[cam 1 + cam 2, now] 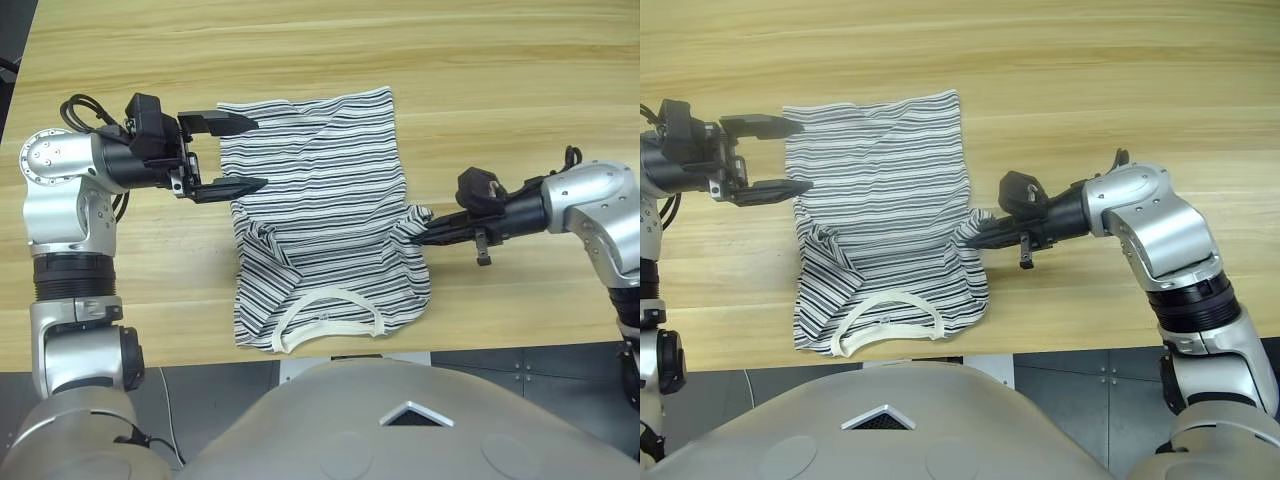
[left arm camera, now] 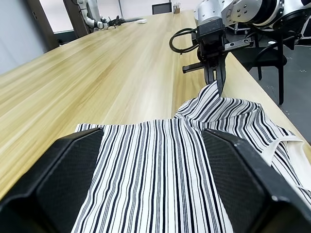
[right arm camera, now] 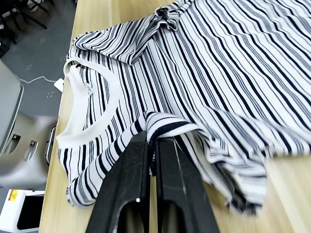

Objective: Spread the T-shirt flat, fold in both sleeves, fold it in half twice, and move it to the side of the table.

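A black-and-white striped T-shirt lies on the wooden table, its cream collar toward the near edge and both sleeves gathered inward. My left gripper hovers open at the shirt's far left edge, one finger over the hem corner, the other by the side. My right gripper is shut on the right sleeve, pinching its cuff at the shirt's right side. In the left wrist view the striped cloth lies between the two open fingers.
Bare wooden tabletop stretches beyond the shirt and to both sides. The table's near edge runs just below the collar, with grey floor beyond it.
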`<state>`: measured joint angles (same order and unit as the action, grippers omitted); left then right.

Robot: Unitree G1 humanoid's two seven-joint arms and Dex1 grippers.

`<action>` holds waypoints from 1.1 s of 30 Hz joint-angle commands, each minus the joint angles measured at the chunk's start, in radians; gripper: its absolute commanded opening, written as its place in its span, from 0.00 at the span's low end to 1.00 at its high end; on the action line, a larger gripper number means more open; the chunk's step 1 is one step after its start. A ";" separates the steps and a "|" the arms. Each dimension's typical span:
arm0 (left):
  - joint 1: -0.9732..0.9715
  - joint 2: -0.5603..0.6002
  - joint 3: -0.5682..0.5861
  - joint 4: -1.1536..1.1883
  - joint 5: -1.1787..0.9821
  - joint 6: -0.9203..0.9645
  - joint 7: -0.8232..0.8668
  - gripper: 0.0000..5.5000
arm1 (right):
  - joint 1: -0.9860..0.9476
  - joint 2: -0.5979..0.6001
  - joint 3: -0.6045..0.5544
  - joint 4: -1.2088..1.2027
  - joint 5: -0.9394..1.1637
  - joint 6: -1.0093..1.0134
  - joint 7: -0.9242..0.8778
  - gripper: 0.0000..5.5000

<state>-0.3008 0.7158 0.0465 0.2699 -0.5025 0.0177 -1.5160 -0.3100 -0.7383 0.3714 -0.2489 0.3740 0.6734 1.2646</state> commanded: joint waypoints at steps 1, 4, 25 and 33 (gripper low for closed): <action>-0.026 0.001 -0.003 0.010 0.014 -0.015 -0.020 0.69 | -0.045 0.039 0.050 0.031 -0.032 -0.005 -0.011 0.02; -0.031 -0.001 -0.006 0.016 0.015 -0.018 -0.023 0.69 | -0.055 0.074 0.111 0.060 -0.058 -0.015 -0.006 0.02; -0.036 -0.018 -0.022 0.016 0.016 -0.018 -0.029 0.69 | -0.045 0.231 0.250 0.216 -0.144 -0.101 0.009 0.35; -0.044 -0.018 -0.022 0.020 0.014 -0.016 -0.033 0.69 | -0.044 0.241 0.235 0.152 -0.111 -0.085 0.013 0.61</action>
<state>-0.3200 0.6968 0.0329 0.2935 -0.4969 -0.0020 -1.5269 -0.3431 -0.4962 0.6179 -0.0843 0.2589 0.5785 1.2809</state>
